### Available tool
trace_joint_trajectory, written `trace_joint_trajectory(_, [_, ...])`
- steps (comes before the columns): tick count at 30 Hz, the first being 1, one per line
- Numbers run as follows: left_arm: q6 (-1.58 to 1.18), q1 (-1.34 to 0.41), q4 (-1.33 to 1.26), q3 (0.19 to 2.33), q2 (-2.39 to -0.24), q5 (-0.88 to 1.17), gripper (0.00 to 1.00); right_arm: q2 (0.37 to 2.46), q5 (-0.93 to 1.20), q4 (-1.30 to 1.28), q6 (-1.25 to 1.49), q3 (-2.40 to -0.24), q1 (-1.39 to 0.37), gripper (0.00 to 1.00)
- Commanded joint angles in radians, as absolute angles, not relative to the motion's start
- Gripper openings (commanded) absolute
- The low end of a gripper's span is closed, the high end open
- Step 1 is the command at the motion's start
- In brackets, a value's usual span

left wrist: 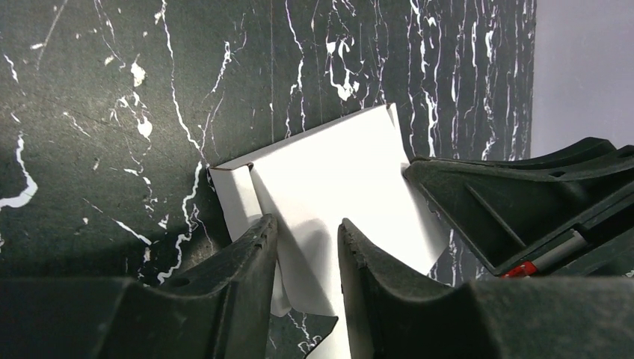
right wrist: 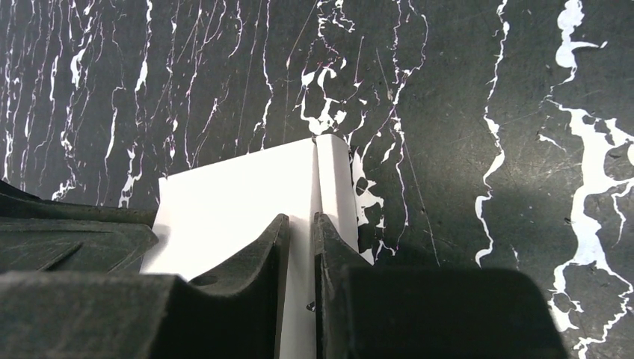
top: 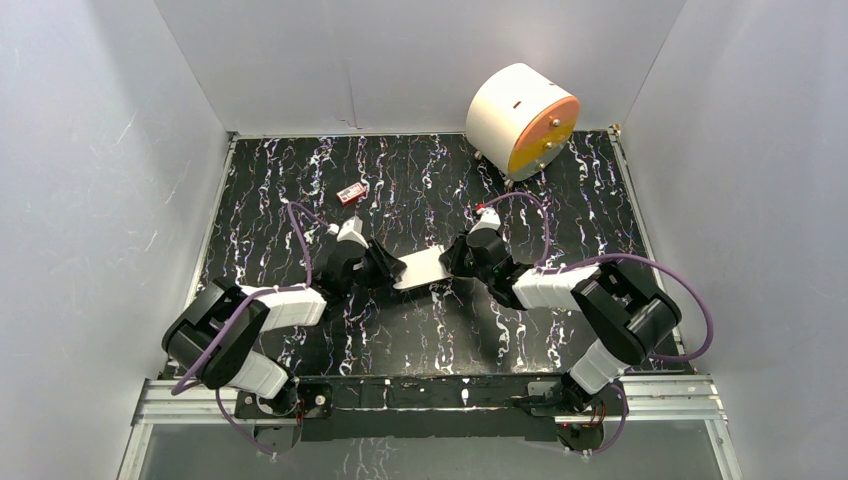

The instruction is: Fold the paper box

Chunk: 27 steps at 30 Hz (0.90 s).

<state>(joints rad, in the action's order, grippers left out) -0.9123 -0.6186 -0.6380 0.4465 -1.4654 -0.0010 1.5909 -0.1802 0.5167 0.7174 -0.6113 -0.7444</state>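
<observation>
Folding is only at its start. The thin white cardboard paper box [top: 425, 268] is mostly a flat sheet, not a box yet. It lies between the two sets of jaws, with the black left gripper [left wrist: 306, 232] at one end and the black right gripper [right wrist: 299, 224] at the other end.

Just past the left jaws, on their left side, one narrow side flap [left wrist: 233, 202] is bent along its crease. Just past the right jaws, on their right side, a narrow strip [right wrist: 334, 179] is bent along a straight crease too. That crease runs right into the gap of the right jaws. No sides stand up, no corners are joined and no tabs are tucked in, so I think nearly all the folds are left to do.

The left jaws stand a little apart, with white card showing in the gap. I cannot tell if they pinch it or only sit over it. The right jaws are very close together, with a thin white line of card between them. I cannot tell if they squeeze it.

Under the jaws is a black table top [top: 590, 200] with white wiggly lines, like marble. Far beyond the right jaws sits a big white round drum with an orange face [top: 523, 120]. Beyond the left jaws lies a tiny red thing [top: 351, 193]. Plain pale grey walls [top: 100, 150] close in the table on three sides.
</observation>
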Motion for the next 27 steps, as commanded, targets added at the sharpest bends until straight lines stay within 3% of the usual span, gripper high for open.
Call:
trace_joint_trajectory(1, [-1.015,-0.647,-0.612,0.449,-1.435,0.178,0.34,1.633,-0.12,0.444,0.704,-0.595,-0.798,0.23])
trace_joint_trajectory(15, [-0.896,-0.573,-0.53,0.566,-1.555,0.149,0.37,1.564,-0.231,0.387,0.739,-0.604,-0.89,0.21])
trace_joint_trajectory(27, [-0.806,-0.563,-0.349,0.557,-1.37,0.043,0.46,1.547,-0.363,0.339,0.781,-0.62,-0.891,0.24])
